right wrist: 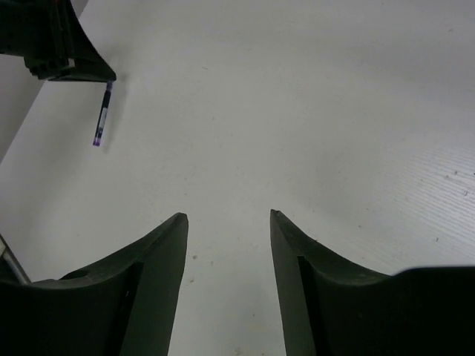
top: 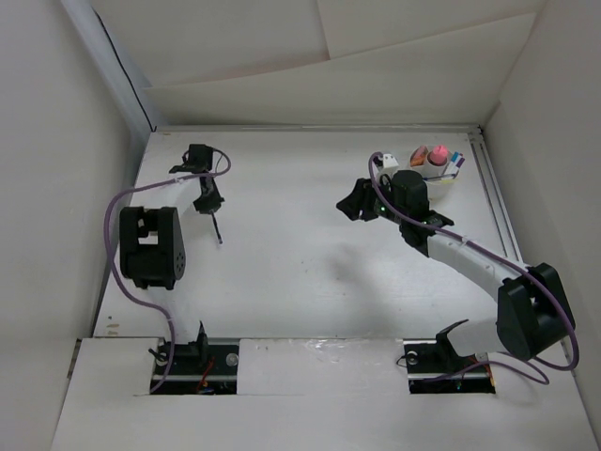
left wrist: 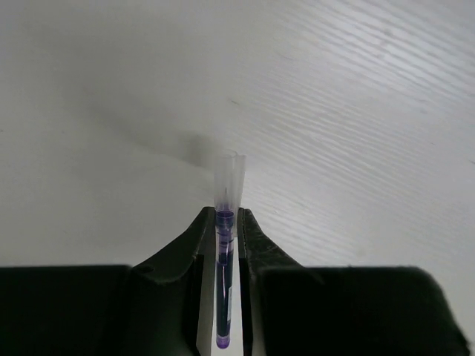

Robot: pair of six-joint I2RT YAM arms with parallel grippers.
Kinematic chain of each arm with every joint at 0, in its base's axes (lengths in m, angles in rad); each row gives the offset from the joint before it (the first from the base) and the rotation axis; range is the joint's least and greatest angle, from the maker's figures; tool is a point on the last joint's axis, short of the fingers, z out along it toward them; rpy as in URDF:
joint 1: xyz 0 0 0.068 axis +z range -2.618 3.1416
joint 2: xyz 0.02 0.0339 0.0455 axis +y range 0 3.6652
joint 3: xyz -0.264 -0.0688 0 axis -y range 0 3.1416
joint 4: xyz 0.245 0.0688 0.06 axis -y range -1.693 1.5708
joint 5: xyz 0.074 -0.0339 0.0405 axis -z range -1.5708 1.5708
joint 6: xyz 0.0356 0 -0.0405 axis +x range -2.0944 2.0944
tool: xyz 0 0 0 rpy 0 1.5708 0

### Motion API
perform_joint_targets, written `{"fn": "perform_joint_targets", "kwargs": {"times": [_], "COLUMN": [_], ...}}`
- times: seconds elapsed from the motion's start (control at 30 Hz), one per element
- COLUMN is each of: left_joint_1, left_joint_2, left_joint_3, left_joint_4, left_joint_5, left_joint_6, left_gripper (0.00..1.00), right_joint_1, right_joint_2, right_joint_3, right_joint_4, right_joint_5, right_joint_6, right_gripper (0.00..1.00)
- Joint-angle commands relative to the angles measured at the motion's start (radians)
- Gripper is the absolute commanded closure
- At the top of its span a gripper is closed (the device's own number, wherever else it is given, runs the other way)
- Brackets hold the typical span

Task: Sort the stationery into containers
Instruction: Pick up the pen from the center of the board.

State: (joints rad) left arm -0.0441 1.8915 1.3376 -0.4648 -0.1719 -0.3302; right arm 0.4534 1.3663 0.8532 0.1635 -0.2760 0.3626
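The left gripper (top: 208,200) is working well apart from the cup (top: 443,186), far to the cup's left across the table (top: 300,272), and its jaws are pinching tight on a thin pen (top: 218,230). In the left wrist view the pen (left wrist: 224,297) is lying lengthwise in the narrow slot between the fingers (left wrist: 256,241), its purple barrel running back toward the wrist and its clear end sticking out past the fingertips over the bare surface. Gripping along the barrel like this is likely meant to stop so thin a thing from rolling or swinging on the way to the cup. From above, the pen's free end is pointing away from the cup and toward the near edge, apparently just off the tabletop, though whether it is touching I cannot tell. The right gripper (top: 362,202) is hovering just to the left of the cup, its jaws standing wide apart with nothing between them; its own camera is showing only bare table between the fingers (right wrist: 159,252), with the left gripper (right wrist: 67,52) and the pen (right wrist: 102,119) far off. The cup is sitting at the far right, holding a pink-capped tube (top: 438,152), an orange piece (top: 419,153) and a bluish piece (top: 455,158) in its compartments, so the pen appears to be the one item left to bring over.
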Motion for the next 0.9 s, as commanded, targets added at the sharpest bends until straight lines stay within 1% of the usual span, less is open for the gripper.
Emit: {"fn": "perform_joint_targets", "kwargs": {"times": [0.0,0.1,0.2,0.27,0.3,0.37,0.4,0.47,0.5,0.53,0.57,0.6,0.63,0.7,0.73,0.77,0.87], "left_joint_1": [-0.005,-0.026,-0.083,-0.124,-0.135,-0.158,-0.180,-0.200,-0.209,-0.226,-0.226,-0.226,-0.235,-0.235,-0.252,-0.266,-0.333], "left_joint_2": [-0.163,-0.250,-0.319,-0.368,-0.383,-0.423,-0.436,-0.456,-0.465,-0.476,-0.476,-0.476,-0.476,-0.465,-0.453,-0.453,-0.443], "left_joint_3": [-0.049,-0.098,-0.147,-0.198,-0.221,-0.302,-0.333,-0.427,-0.457,-0.484,-0.509,-0.558,-0.575,-0.598,-0.609,-0.609,-0.609], "left_joint_4": [0.060,0.152,0.238,0.299,0.383,0.480,0.582,0.687,0.737,0.826,0.872,0.917,0.999,1.063,1.087,1.118,1.137], "left_joint_5": [0.168,0.264,0.287,0.325,0.342,0.402,0.419,0.483,0.506,0.524,0.567,0.590,0.619,0.697,0.716,0.727,0.727], "left_joint_6": [-0.062,-0.075,-0.116,-0.142,-0.168,-0.188,-0.197,-0.227,-0.227,-0.242,-0.263,-0.277,-0.291,-0.316,-0.316,-0.316,-0.279], "left_gripper": [1.00,1.00,1.00,1.00,1.00,1.00,1.00,1.00,1.00,1.00,1.00,1.00,1.00,1.00,1.00,1.00,1.00], "right_joint_1": [0.008,0.008,0.008,0.008,0.008,0.008,0.008,-0.002,-0.002,-0.012,-0.012,-0.012,-0.012,-0.012,-0.012,-0.012,-0.021], "right_joint_2": [-0.038,-0.029,-0.009,0.005,0.019,0.028,0.028,0.037,0.037,0.037,0.037,0.037,0.049,0.063,0.073,0.094,0.148], "right_joint_3": [0.021,0.021,0.030,0.030,0.030,0.030,0.030,0.030,0.020,0.020,0.011,0.010,0.010,0.010,0.020,0.020,0.046], "right_joint_4": [0.037,0.056,0.091,0.114,0.123,0.151,0.151,0.195,0.215,0.235,0.267,0.280,0.289,0.298,0.298,0.298,0.298], "right_joint_5": [-0.077,-0.135,-0.201,-0.293,-0.317,-0.368,-0.380,-0.434,-0.452,-0.469,-0.495,-0.505,-0.505,-0.505,-0.505,-0.505,-0.505], "right_joint_6": [-0.031,-0.042,-0.042,-0.042,-0.042,-0.042,-0.042,-0.042,-0.024,-0.004,-0.004,0.009,0.009,0.018,0.018,0.018,0.038], "right_gripper": [0.46,0.39,0.33,0.33,0.33,0.33,0.33,0.33,0.32,0.32,0.32,0.32,0.32,0.32,0.32,0.33,0.33]}}
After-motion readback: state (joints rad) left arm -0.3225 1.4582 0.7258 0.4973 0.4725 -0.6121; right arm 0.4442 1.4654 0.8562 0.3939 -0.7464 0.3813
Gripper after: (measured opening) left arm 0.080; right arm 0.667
